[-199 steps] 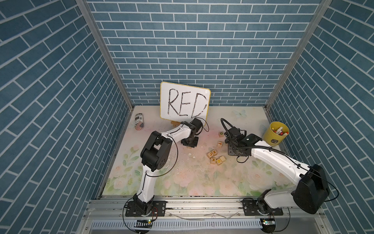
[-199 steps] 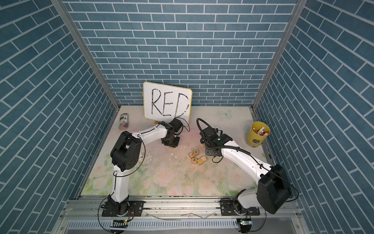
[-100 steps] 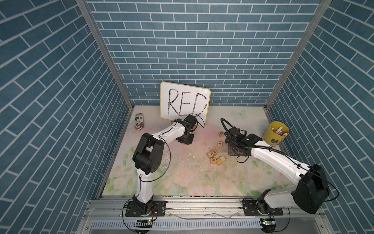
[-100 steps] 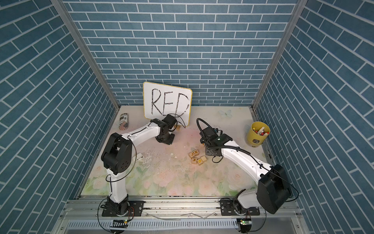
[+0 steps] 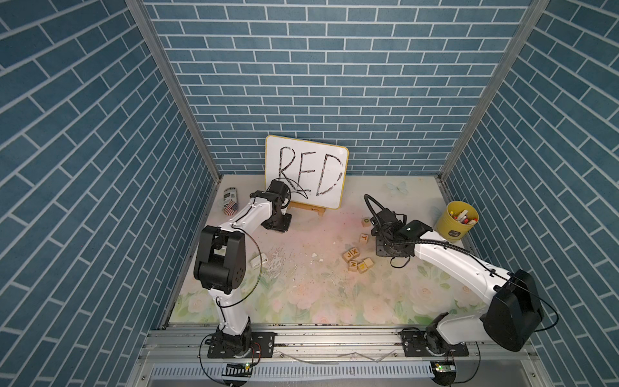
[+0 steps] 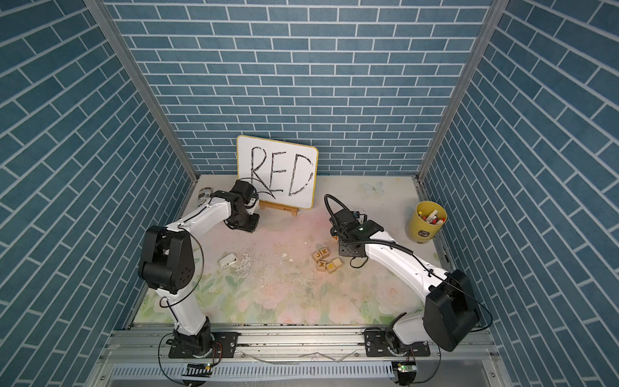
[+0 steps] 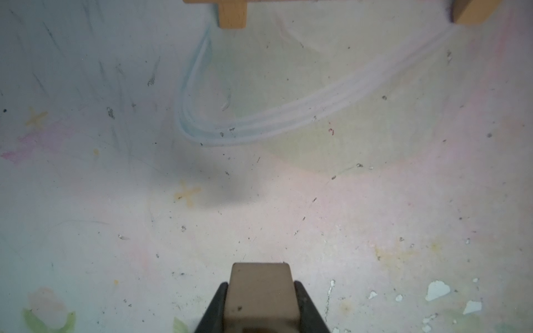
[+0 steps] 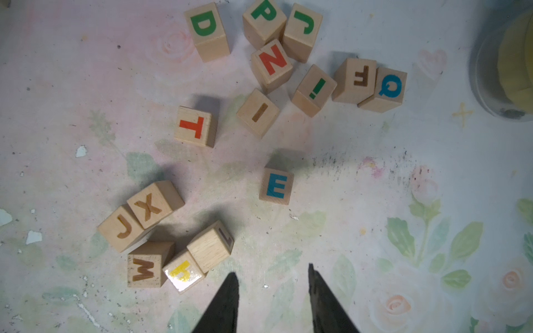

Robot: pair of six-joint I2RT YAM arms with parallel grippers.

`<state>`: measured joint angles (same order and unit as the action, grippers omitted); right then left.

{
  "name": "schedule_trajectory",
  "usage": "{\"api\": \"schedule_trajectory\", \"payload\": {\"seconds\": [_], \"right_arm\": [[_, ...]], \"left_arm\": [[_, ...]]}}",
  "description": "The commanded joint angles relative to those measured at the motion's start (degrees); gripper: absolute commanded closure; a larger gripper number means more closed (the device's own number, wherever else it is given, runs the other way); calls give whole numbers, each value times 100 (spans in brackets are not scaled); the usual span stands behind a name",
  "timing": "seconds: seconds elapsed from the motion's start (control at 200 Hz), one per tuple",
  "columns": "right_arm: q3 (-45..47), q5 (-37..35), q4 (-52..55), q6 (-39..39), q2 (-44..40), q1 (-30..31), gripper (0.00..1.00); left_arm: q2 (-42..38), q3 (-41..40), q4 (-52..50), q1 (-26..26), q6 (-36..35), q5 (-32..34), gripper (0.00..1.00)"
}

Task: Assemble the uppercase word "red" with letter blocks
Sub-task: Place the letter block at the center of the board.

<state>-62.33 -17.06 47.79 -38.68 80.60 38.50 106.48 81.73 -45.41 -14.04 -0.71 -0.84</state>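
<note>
A block (image 7: 261, 297), clamped in the left pincer (image 7: 261, 284), was best lowered flat onto the worktop (image 7: 288, 187); the right pincer (image 8: 272, 270) was seen parted, empty.

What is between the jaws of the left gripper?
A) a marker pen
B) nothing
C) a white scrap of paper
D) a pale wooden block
D: in the left wrist view the left gripper is shut on a pale wooden block, whose letter does not show.
</note>
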Motion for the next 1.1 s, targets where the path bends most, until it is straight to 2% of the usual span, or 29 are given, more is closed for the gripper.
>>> {"api": "schedule_trajectory", "payload": {"seconds": [0.0,0.185,0.825,0.92,1.095], "right_arm": [[-131,11,-14,-17,87,-18,58],[-98,25,-51,-13,118,-13,58],[35,11,-84,-43,55,-24,56],[61,8,-94,-43,38,-16,56],[99,10,-95,-36,18,-14,55]], "left_arm": [[319,98,-117,217,-458,-182,85],[605,141,65,373,-915,-34,84],[1075,220,76,587,-949,-221,80],[1055,220,76,587,-956,-215,74],[976,229,50,587,-950,-223,55]]}}
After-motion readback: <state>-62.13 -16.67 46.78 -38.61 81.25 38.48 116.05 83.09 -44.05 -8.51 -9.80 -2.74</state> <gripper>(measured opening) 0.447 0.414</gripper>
